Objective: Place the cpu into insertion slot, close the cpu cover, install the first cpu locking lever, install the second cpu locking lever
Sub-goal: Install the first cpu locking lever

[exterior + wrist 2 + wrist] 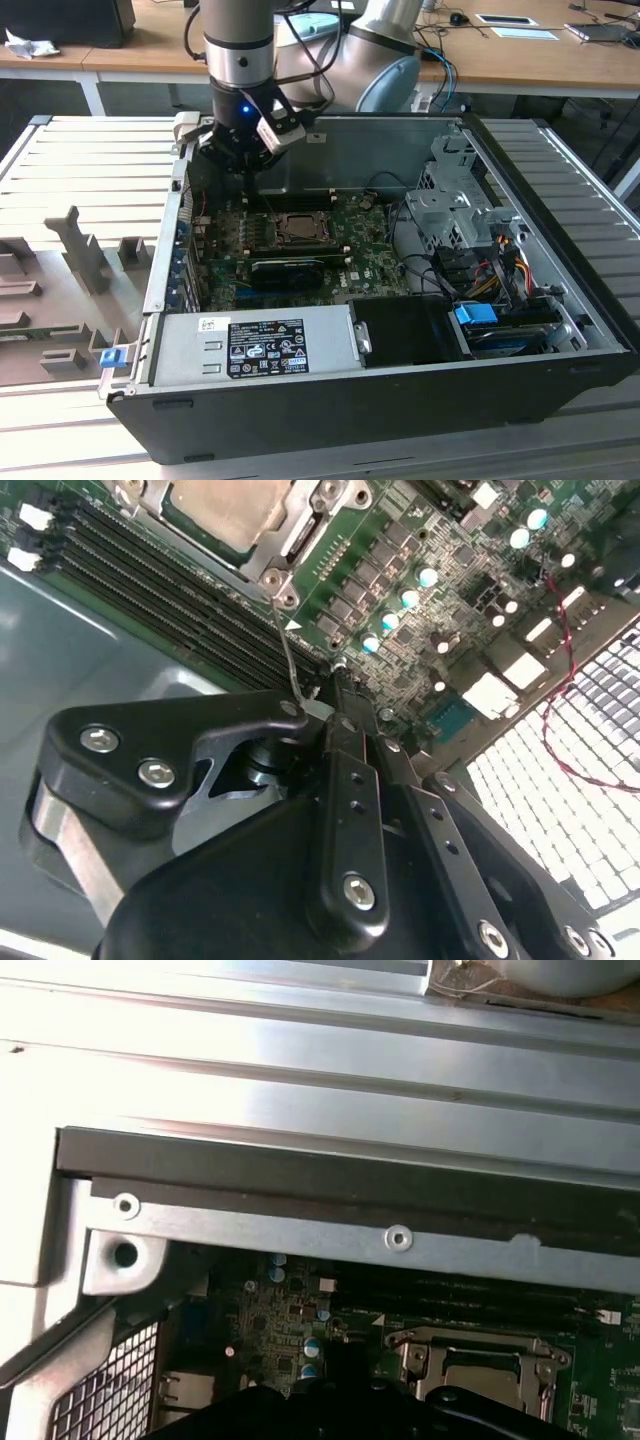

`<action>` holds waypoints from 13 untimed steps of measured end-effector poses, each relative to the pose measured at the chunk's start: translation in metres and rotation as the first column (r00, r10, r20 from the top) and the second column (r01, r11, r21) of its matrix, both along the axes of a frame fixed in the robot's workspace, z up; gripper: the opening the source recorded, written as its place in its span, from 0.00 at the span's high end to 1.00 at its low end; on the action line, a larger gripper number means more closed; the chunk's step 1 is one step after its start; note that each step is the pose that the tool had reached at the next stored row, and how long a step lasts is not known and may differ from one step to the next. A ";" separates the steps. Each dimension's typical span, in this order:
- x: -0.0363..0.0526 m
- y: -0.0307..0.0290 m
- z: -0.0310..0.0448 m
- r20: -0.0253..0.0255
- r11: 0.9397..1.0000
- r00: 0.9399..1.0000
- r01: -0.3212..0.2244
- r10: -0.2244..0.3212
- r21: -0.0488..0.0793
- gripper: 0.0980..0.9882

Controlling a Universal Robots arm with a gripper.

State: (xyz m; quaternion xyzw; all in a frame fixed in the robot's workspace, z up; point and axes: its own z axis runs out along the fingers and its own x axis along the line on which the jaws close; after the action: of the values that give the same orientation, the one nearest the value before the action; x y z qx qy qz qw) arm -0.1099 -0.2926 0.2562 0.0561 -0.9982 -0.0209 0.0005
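The cpu (222,505), its pale metal top showing, lies in the insertion slot (299,229) on the green motherboard. The cpu cover (298,542) lies flat around it, as a metal frame. A thin wire cpu locking lever (287,650) runs from the frame's corner to my gripper (328,692). The black fingers look shut together, and the lever's end rests against their tip. In the exterior view my gripper (243,165) hangs inside the case, at the far edge of the board, to the left of the slot. In the first wrist view the cpu (478,1378) sits in its frame.
Long black memory slots (170,590) run beside the socket. The case's metal wall (330,1230) rises close behind the gripper. A perforated rear panel (590,750), a black card (290,268), the power supply (260,345) and a drive cage (450,215) with cables crowd the case.
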 end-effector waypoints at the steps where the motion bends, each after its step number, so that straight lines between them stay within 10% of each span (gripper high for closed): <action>1: 0.0009 0.0000 -0.0001 0.000 1.000 1.000 0.000 0.000 0.000 0.99; 13: 0.0235 0.0000 -0.0005 0.000 1.000 1.000 0.000 0.000 0.000 0.99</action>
State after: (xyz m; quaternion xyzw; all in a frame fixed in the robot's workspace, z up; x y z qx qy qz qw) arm -0.0865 -0.2925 0.2556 0.0560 -0.9982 -0.0209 0.0005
